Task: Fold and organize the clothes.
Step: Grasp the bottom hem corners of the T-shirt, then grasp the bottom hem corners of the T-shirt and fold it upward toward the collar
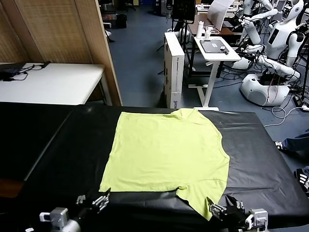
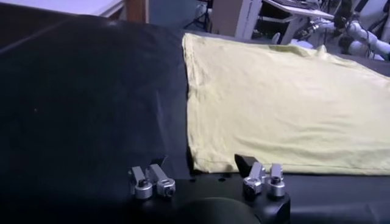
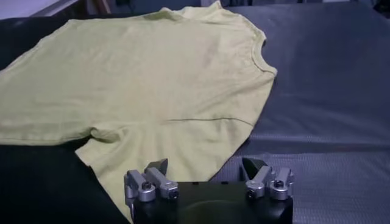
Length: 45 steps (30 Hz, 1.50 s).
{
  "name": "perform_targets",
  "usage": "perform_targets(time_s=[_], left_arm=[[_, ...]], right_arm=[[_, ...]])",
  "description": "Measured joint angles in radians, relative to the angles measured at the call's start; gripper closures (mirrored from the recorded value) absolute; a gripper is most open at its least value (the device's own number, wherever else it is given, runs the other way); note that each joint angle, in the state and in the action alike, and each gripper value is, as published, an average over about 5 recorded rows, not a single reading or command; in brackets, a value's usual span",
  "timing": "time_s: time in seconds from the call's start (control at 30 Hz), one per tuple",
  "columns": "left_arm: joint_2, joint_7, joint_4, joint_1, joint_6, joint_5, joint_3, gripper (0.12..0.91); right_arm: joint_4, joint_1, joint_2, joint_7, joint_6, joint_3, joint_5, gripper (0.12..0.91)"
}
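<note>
Left gripper (image 1: 91, 203) sat low at the near table edge, just off the shirt's near-left hem corner, fingers spread wide, holding nothing. T-shirt (image 1: 166, 154) lay flat and unfolded, plain face up, on the black table (image 1: 58, 159), collar toward the right side, one sleeve trailing to the near edge. Right gripper (image 1: 227, 210) sat at that sleeve's tip, jaws wide apart, empty. Judgement: no fold made yet; all folding remained.
</note>
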Motion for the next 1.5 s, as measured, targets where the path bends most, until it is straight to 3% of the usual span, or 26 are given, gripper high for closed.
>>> perform_targets(time_s=[0.17, 0.23, 0.33, 0.57, 0.77, 1.07, 1.5], left_arm=[[-0.001, 0.0, 0.002, -0.002, 0.0, 0.0, 0.005, 0.702], [-0.001, 0.001, 0.004, -0.003, 0.0, 0.0, 0.006, 0.788], [-0.001, 0.003, 0.006, -0.003, 0.0, 0.0, 0.006, 0.836], [0.013, -0.002, -0.02, 0.021, -0.001, -0.005, -0.006, 0.878], [0.047, -0.007, -0.067, 0.075, -0.005, -0.019, -0.047, 0.884], [0.045, -0.008, -0.121, 0.135, -0.022, -0.03, -0.084, 0.884], [-0.002, -0.006, -0.109, 0.006, -0.036, -0.085, -0.064, 0.884]], right_arm=[[0.001, -0.001, 0.0, -0.002, -0.001, 0.0, 0.001, 0.779], [0.004, -0.003, -0.001, -0.002, -0.002, 0.002, 0.003, 0.85], [0.018, -0.012, -0.003, 0.005, -0.01, 0.011, 0.016, 0.885], [0.095, -0.076, -0.005, 0.055, -0.083, 0.046, 0.056, 0.885], [0.141, -0.127, 0.0, 0.063, -0.108, 0.059, 0.056, 0.885], [0.157, -0.099, -0.01, 0.029, -0.026, 0.077, 0.051, 0.885], [0.059, 0.08, -0.073, -0.018, 0.058, 0.052, 0.063, 0.885]])
